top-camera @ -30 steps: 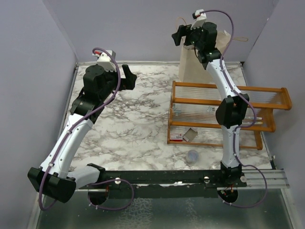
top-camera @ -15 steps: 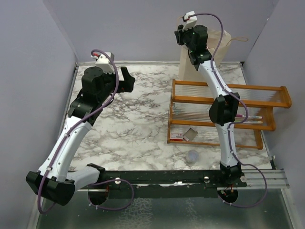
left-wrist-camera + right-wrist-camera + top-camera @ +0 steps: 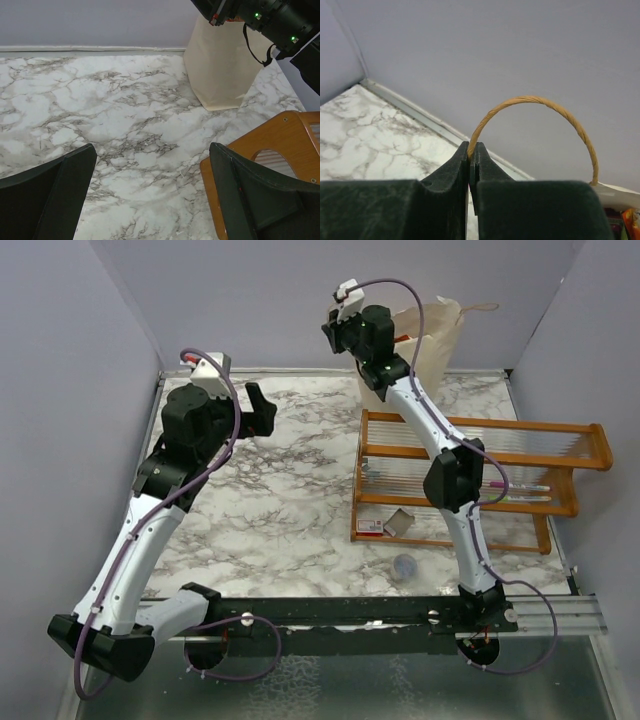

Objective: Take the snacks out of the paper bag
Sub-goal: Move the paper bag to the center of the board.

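Observation:
The beige paper bag (image 3: 432, 340) stands at the back of the marble table, its mouth pulled wide toward the left. My right gripper (image 3: 332, 332) is high at the bag's left side, shut on its tan string handle (image 3: 535, 100), which is pinched between the fingertips (image 3: 471, 150). Inside the bag's rim (image 3: 620, 192) a corner of an orange-yellow snack packet (image 3: 631, 220) shows; a dark red packet shows beside it. My left gripper (image 3: 262, 408) hovers open over bare marble left of the bag (image 3: 220, 70), with nothing between its fingers (image 3: 152, 150).
An orange wooden rack (image 3: 480, 480) with clear ribbed panels sits right of centre; its corner (image 3: 235, 165) lies well to the right of my left gripper. A small red-and-white card with a grey box (image 3: 385, 525) and a grey round cap (image 3: 404, 566) lie near the rack's front.
My right gripper closed on the bag's string handle and moved left, dragging the bag's top open and leftward. The left arm shifted slightly left and stayed open.

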`<state>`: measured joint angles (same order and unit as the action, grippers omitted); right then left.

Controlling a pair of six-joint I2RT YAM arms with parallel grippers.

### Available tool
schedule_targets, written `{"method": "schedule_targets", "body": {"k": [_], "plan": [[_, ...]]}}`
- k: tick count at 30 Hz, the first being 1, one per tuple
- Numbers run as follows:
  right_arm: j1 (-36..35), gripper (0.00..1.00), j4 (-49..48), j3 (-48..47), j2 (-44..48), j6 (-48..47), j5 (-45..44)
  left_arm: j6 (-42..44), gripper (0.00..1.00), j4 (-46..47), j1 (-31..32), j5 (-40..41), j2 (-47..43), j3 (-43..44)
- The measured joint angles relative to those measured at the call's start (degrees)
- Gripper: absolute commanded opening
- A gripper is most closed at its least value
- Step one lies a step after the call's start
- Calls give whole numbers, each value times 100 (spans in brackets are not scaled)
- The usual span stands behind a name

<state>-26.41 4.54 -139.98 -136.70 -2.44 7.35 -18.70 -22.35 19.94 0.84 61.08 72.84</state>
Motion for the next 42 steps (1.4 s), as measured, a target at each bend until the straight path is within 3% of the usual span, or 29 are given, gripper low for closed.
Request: {"method": "schedule_targets", "body": {"k": [16,21,27,29,33,42], "plan": [[-1191,5,450,885,817,584,87,-114,99,-284,0,376,-466,-2],[-1606,32,516,1217,990,879,146,-149,99,-306,0,525,-544,-42],[-1757,80,802,1320,1370,977,87,-203,99,-313,0,634,-570,-66],[-1746,90,870,1440,1646,903,-111,-227,99,-310,0,647,-581,-90],[-1725,100,892,1742,2260,629,-734,-284,99,-304,0,697,-645,-254],[-1209,99,874,1902,2778,396,-1969,-273,99,-297,0,765,-514,-271]]}}
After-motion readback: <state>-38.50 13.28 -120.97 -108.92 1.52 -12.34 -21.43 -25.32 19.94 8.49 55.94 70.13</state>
